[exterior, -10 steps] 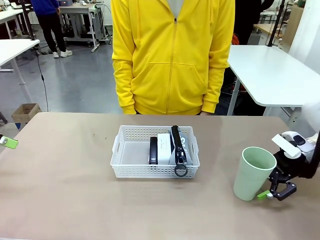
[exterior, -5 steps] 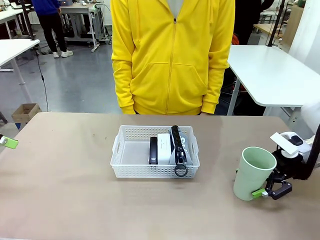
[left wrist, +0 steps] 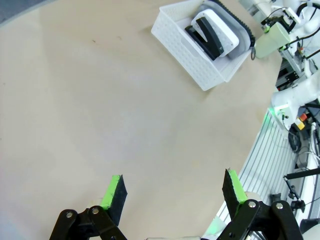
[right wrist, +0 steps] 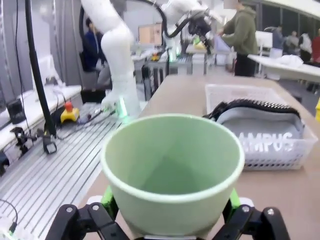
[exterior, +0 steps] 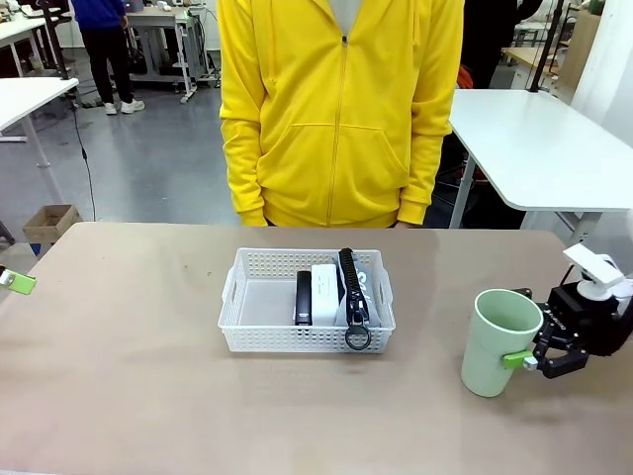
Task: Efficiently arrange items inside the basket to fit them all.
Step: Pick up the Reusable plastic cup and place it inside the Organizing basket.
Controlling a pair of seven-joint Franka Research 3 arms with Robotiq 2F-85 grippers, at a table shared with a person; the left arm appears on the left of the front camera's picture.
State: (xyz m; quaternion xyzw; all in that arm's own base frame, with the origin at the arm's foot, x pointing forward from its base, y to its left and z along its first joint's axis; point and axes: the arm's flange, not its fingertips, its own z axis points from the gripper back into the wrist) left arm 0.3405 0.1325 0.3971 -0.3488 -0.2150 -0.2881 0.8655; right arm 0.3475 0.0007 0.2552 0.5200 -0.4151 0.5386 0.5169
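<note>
The right gripper (exterior: 539, 358) is straddling the green cup (exterior: 499, 339) with jaws wide; the left gripper (left wrist: 172, 192) is hanging wide open over bare table

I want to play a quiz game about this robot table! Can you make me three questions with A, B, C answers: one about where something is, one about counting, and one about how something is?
1. Where is the pale green plastic cup?
A. Inside the basket
B. On the table, outside the basket, toward the robot's right
C. In the person's hand

2. How many things lie in the shallow white perforated plastic basket?
A. One
B. Three
C. Five

3. How is the right end effector?
A. Open, fingers either side of the cup
B. Shut on the stapler
C. Holding the basket

Answers:
1. B: the cup stands upright on the tan table, apart from the basket.
2. B: the black stapler, small white box and grey fabric pouch with black zipper sit together.
3. A: the right wrist view shows green pads flanking the cup.
</note>
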